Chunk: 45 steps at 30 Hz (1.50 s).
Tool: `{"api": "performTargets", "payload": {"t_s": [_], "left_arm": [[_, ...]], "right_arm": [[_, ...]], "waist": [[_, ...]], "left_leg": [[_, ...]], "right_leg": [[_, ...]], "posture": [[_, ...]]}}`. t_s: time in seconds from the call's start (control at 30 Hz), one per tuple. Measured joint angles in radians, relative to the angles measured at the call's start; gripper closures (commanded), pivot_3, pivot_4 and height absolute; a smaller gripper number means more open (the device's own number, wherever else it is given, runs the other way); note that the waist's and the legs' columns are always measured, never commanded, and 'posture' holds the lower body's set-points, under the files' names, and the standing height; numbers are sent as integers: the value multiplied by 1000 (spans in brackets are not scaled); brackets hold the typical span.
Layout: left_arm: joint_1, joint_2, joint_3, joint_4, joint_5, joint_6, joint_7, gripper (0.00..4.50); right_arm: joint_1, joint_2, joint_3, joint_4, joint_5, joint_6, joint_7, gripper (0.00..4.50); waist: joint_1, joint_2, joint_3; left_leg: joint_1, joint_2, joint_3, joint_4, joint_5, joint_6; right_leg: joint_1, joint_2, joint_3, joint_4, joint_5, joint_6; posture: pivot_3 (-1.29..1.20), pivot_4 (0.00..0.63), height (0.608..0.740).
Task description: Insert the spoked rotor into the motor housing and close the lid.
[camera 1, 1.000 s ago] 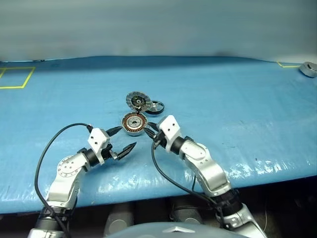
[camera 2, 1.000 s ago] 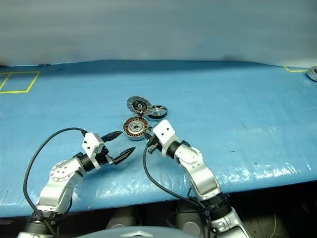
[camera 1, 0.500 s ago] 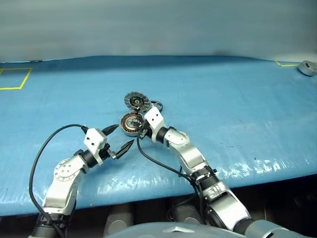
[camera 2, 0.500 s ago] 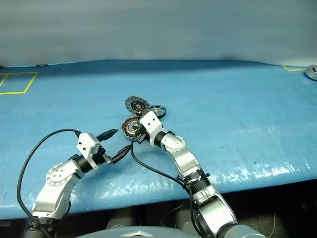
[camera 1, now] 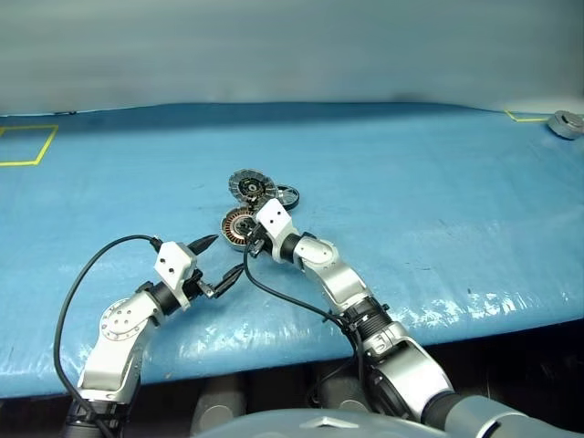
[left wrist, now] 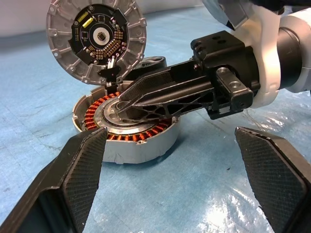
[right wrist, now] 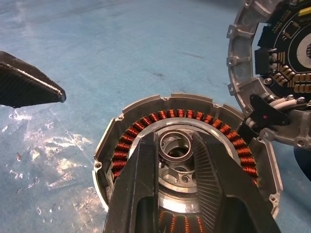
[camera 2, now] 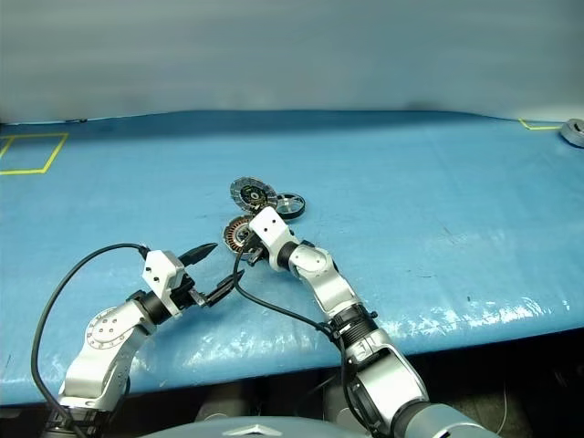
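Nearest the camera in the left eye view, at lower left of the frame, the left gripper (camera 1: 222, 258) hangs just above the blue desk (camera 1: 438, 201) with its jaws spread wide and nothing between them. One black finger points up toward the centre of the frame, the other lies lower and to the right. In the left wrist view these two fingers rise from the bottom corners, and the motor housing (left wrist: 127, 130) sits between and beyond them, apart from both.

A little farther in, just left of centre, the right gripper (camera 1: 246, 239) reaches in from the lower right. Its jaws are narrow, the two fingers close side by side, and their tips lie over the grey centre of the motor housing (camera 1: 239, 227). The right wrist view shows the fingers flanking the round hub in the housing's middle, with the ring of copper windings around them. Whether they pinch the hub or merely rest by it I cannot tell.

Behind the housing, the lid (camera 1: 250, 186) stands raised on its hinge, its patterned inner face turned toward the camera.

Just right of the lid, touching or nearly so, the spoked rotor (camera 1: 287, 193) lies flat on the desk, beyond both grippers and held by neither.

At the far upper right corner, a grey metal puck (camera 1: 567, 124) rests near the desk's edge.
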Motion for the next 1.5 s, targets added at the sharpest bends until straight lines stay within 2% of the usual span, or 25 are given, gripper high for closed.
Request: {"api": "performTargets", "payload": {"t_s": [0.9, 1.1, 1.43, 1.5], "left_arm": [[-1, 0, -20, 76, 53, -50, -28, 0], [-1, -2, -19, 84, 58, -64, -29, 0], [-6, -11, -20, 112, 58, -66, -33, 0], [-7, -12, -20, 114, 57, -66, -34, 0]], "right_arm": [[-7, 4, -9, 6, -28, -3, 3, 3843], [-7, -8, -8, 6, -50, -21, 1, 1837], [-4, 0, -25, -7, -16, -10, 23, 1837], [-3, 11, -39, -18, 10, -2, 28, 2248]], "waist": [[-7, 0, 0], [-8, 0, 0], [-11, 0, 0], [-12, 0, 0]], "left_leg": [[0, 0, 0, 0, 0, 0], [0, 0, 0, 0, 0, 0], [0, 0, 0, -1, 0, 0], [0, 0, -1, -1, 0, 0]], "right_leg": [[0, 0, 0, 0, 0, 0], [0, 0, 0, 0, 0, 0], [0, 0, 0, 0, 0, 0], [-1, 0, 0, 0, 0, 0]], "posture": [[0, 150, 740], [0, 150, 740], [0, 150, 740], [0, 150, 740]]}}
